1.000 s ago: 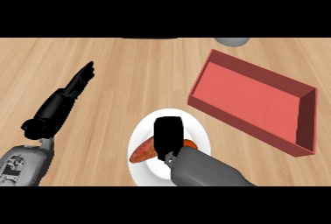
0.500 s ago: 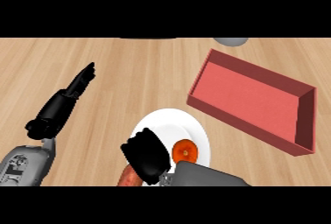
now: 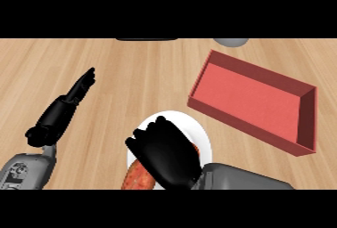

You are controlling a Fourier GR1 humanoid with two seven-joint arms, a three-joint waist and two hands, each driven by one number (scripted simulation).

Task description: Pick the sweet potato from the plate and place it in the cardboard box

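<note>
The white plate (image 3: pixel 191 125) lies at the counter's near middle. My right hand (image 3: pixel 164 152) is over it with fingers curled down round the sweet potato (image 3: pixel 138 177). Only the potato's reddish-orange end shows, below and left of the hand, plus a sliver of a separate round orange item at the hand's right side; the rest is hidden. The red, open-topped cardboard box (image 3: pixel 253 99) sits to the right of the plate, tilted, with nothing in it. My left hand (image 3: pixel 64 107) rests open at the left, fingers straight and pointing away, apart from the plate.
A grey round object (image 3: pixel 230 41) shows at the far edge behind the box, and a dark object (image 3: pixel 146 39) sits at the far middle. Bare wooden counter (image 3: pixel 145 75) lies between my left hand and the box.
My right hand has swung from fingers-up on the potato to lying across it and curling round it. The potato has shifted toward the plate's near left edge. The left hand has not moved.
</note>
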